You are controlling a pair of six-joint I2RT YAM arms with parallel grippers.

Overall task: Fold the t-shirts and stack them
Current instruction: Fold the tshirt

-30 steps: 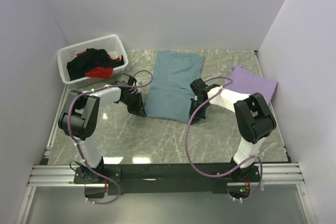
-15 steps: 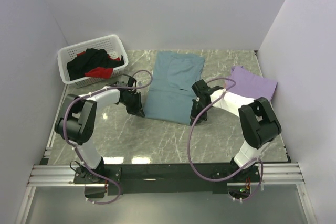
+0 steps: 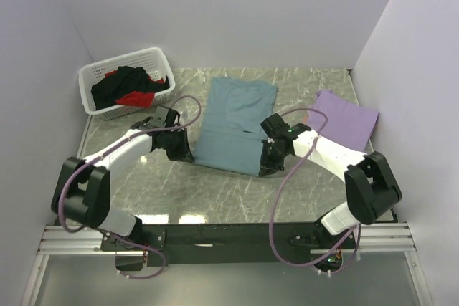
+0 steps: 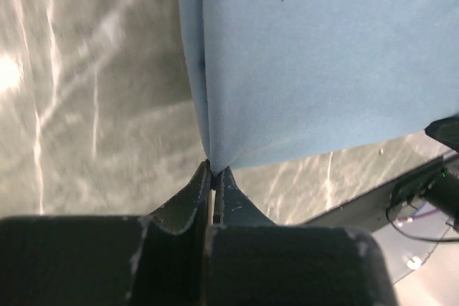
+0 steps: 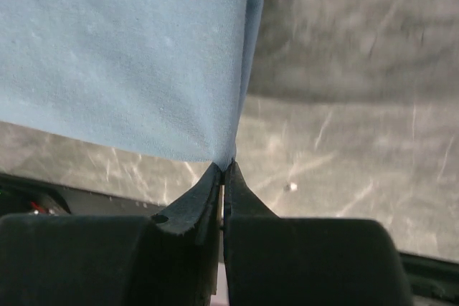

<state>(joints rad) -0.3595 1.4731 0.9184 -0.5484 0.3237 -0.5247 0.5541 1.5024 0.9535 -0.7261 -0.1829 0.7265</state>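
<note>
Teal t-shirt (image 3: 235, 116), near corners pinched by left claw (image 4: 213, 171) and right claw (image 5: 223, 168).

No readable text, no labels, no brands, no numbers

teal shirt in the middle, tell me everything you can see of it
The teal t-shirt is soft, plain dusty-blue cloth, folded into a long narrow panel with its far part lying on the marble table and its near end held up off it, running from the far side toward the arms. The left gripper pinches its near left corner and the right gripper its near right corner, both shut on the cloth.
</note>
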